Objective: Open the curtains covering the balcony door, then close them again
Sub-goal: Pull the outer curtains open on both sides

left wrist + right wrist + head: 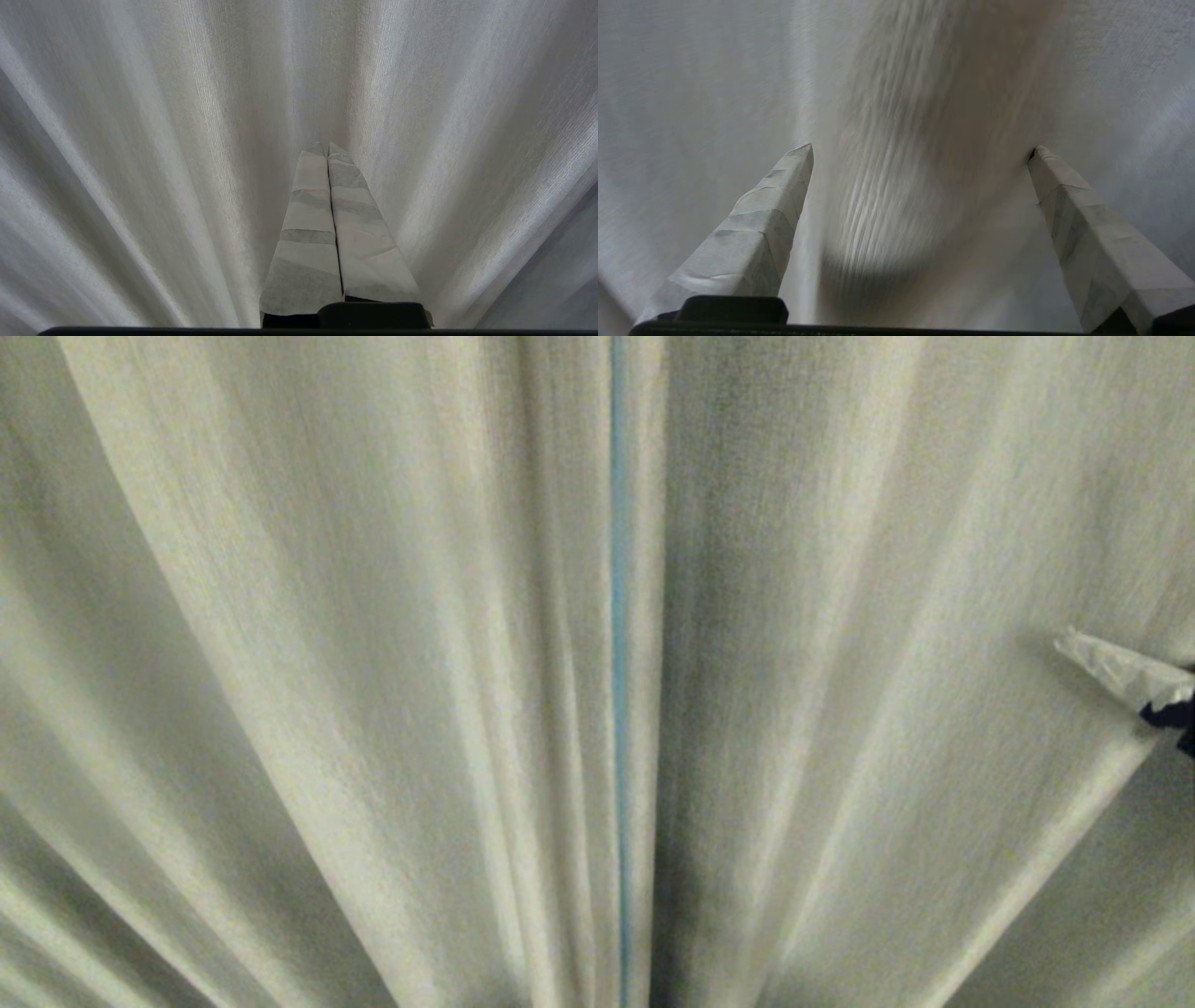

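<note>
Right gripper agape against curtains

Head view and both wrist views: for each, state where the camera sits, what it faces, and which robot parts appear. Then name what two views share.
Head view: on the head, facing the curtains; right gripper tip at the right edge.
Left wrist view: behind the shut left gripper, facing fabric.
Right wrist view: behind the open right gripper, fingers spread before a fold.
Shared: head and right wrist views both show the right gripper.
</note>
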Robot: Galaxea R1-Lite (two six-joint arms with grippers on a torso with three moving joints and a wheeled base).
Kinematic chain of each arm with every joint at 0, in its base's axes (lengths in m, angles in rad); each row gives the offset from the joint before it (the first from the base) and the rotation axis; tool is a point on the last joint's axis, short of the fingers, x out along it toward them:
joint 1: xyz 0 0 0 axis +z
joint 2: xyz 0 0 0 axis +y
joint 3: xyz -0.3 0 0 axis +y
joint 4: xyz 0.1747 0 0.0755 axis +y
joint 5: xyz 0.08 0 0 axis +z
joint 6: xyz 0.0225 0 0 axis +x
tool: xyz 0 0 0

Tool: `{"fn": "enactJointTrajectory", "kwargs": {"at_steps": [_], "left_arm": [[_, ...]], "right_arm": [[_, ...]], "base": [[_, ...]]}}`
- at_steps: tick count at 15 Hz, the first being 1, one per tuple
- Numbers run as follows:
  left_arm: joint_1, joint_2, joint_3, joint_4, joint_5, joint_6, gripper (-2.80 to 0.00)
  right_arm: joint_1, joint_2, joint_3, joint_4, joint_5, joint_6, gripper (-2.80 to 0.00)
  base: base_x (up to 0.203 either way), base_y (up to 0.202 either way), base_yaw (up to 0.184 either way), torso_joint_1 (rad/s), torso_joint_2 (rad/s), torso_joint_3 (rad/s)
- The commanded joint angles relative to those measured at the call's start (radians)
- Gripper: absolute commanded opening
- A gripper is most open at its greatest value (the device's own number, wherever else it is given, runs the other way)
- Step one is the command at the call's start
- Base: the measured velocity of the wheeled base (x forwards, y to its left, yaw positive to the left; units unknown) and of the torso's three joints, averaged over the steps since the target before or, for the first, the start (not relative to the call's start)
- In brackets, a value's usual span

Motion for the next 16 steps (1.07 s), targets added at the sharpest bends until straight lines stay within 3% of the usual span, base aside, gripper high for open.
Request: {"fn": "enactJointTrajectory", "kwargs": {"at_steps": [1, 4, 5, 16], "left_arm": [[0.000, 0.000, 0.000, 0.000, 0.000, 0.000, -2.80], [0.000, 0.000, 0.000, 0.000, 0.000, 0.000, -2.80], [0.000, 0.000, 0.000, 0.000, 0.000, 0.000, -2.80], [0.000, 0.000, 0.000, 0.000, 0.000, 0.000, -2.80]], "right_arm": [[0.000, 0.062, -0.013, -0.014, -0.001, -0.001, 0.00], [0.000, 0.092, -0.021, -0.051, -0.003, 0.001, 0.00], [0.000, 0.105, -0.018, -0.074, -0.004, 0.000, -2.80], [0.002, 0.133, -0.030, -0.151, -0.025, -0.002, -2.80]], "base": [[0.000, 0.000, 0.000, 0.000, 0.00, 0.000], [0.000, 0.000, 0.000, 0.000, 0.00, 0.000], [0.000, 0.000, 0.000, 0.000, 0.00, 0.000], [0.000, 0.000, 0.000, 0.000, 0.00, 0.000]]}}
